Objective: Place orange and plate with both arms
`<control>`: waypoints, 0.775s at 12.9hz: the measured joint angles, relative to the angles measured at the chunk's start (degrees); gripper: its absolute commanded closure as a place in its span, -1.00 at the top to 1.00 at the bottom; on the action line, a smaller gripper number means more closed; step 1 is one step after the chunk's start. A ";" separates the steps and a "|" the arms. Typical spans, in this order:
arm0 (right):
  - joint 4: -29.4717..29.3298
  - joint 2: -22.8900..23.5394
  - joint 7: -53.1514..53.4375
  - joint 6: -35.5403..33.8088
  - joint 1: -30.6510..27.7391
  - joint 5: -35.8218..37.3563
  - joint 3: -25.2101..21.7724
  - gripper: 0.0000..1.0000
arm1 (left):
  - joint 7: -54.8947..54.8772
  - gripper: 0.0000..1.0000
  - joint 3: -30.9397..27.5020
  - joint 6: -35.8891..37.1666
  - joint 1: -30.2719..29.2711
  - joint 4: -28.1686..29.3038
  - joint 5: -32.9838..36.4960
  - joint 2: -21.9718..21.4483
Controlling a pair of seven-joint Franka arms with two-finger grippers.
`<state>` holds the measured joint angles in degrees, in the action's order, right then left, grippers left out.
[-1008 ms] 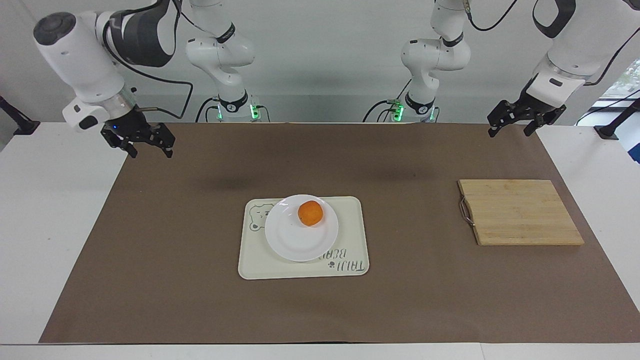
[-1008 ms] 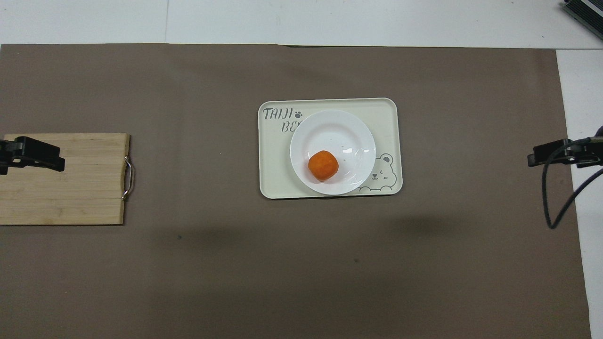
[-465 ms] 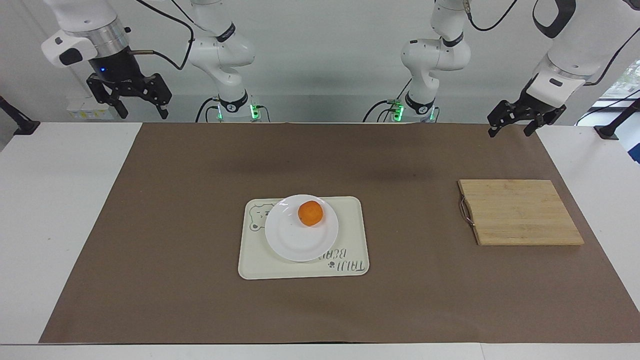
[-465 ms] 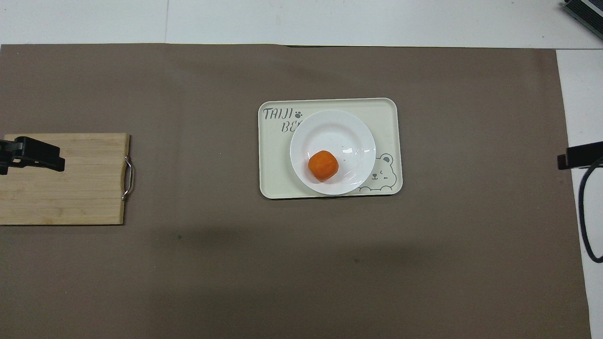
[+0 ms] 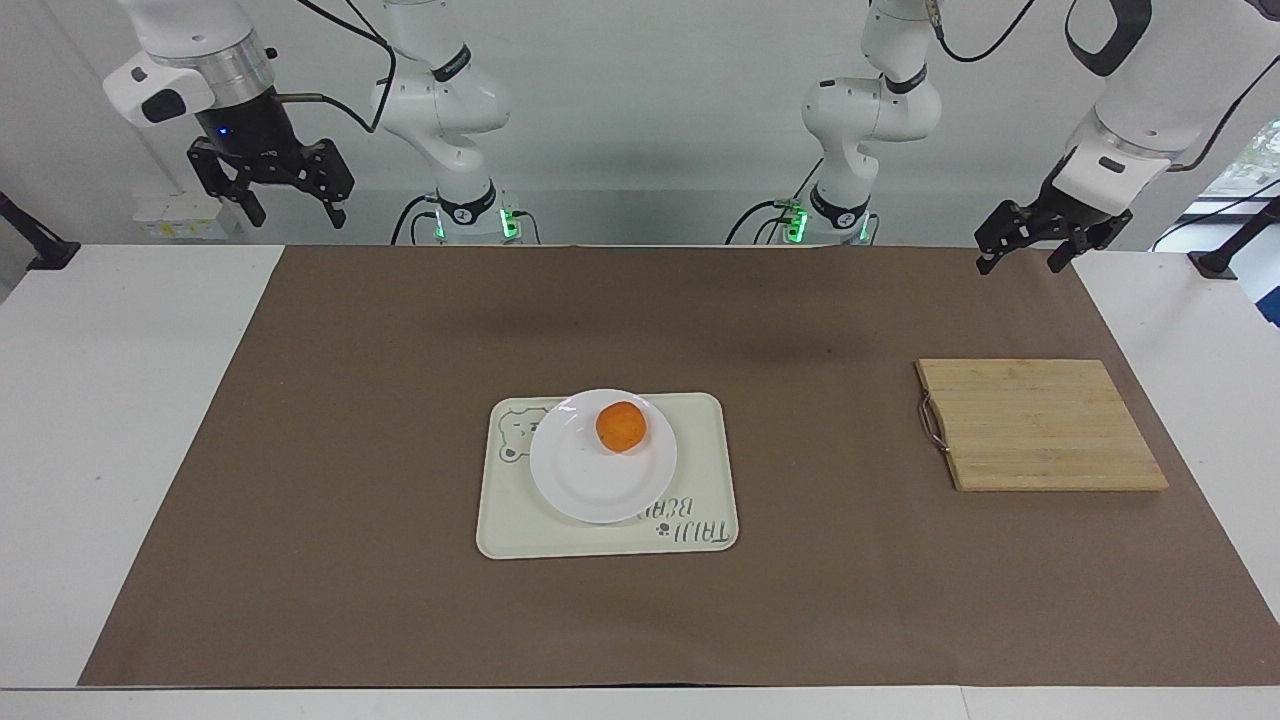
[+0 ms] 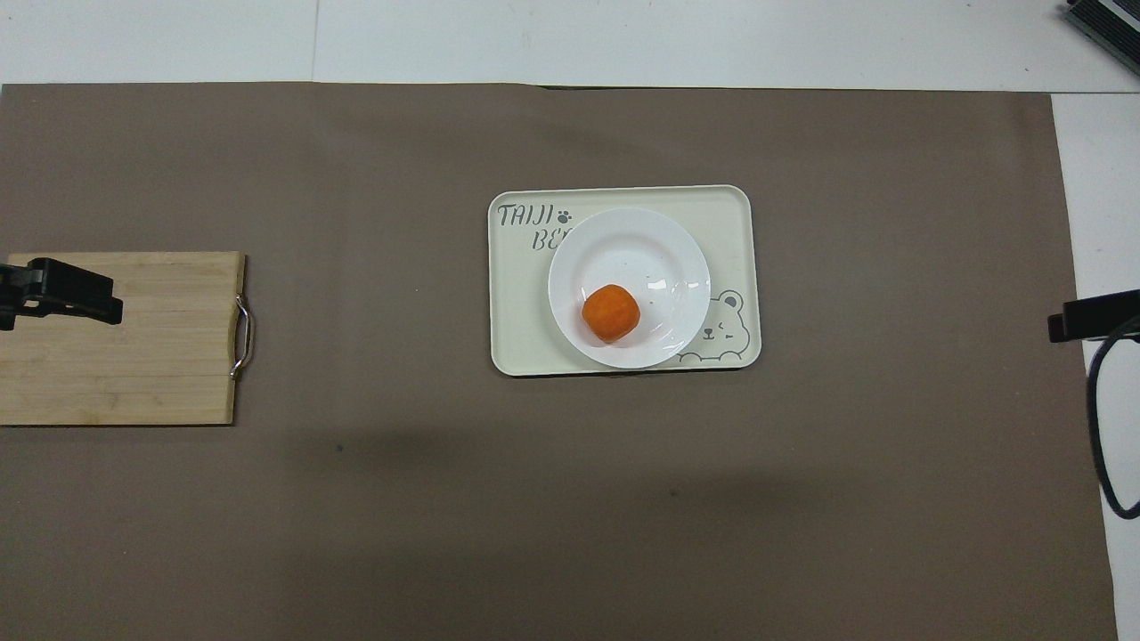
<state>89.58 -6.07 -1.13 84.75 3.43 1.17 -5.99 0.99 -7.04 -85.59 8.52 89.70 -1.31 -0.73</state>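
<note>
The orange (image 5: 621,426) (image 6: 611,312) lies on the white plate (image 5: 590,485) (image 6: 634,245), on the part of the plate nearer to the robots. The plate sits on a cream bear tray (image 5: 704,440) (image 6: 517,303) at the middle of the mat. My right gripper (image 5: 296,212) is open and empty, held high over the right arm's end of the table; only one finger (image 6: 1082,315) of it shows in the overhead view. My left gripper (image 5: 1019,264) (image 6: 62,294) is open and empty, raised over the left arm's end of the mat.
A wooden cutting board (image 5: 1040,425) (image 6: 134,356) with a metal handle lies toward the left arm's end of the table. A brown mat (image 5: 400,350) covers most of the white table. A black cable (image 6: 1100,427) hangs at the right arm's end.
My right gripper has risen from low over the mat's corner to high above the table's edge. The left gripper, orange and plate have not moved.
</note>
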 measured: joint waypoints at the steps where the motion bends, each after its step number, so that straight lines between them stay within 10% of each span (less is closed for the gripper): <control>1: 0.05 -0.37 0.00 -0.04 0.00 0.00 0.18 1.00 | 0.00 1.00 0.00 0.00 0.00 0.00 0.00 0.00; 10: 1.97 -0.57 -0.57 -2.64 0.04 -0.01 1.03 1.00 | 0.00 1.00 0.00 0.00 0.00 0.00 0.00 0.00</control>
<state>91.55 -6.64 -1.70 82.11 3.47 1.17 -4.96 0.99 -7.04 -85.59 8.52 89.70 -1.31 -0.73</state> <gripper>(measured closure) 0.000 0.000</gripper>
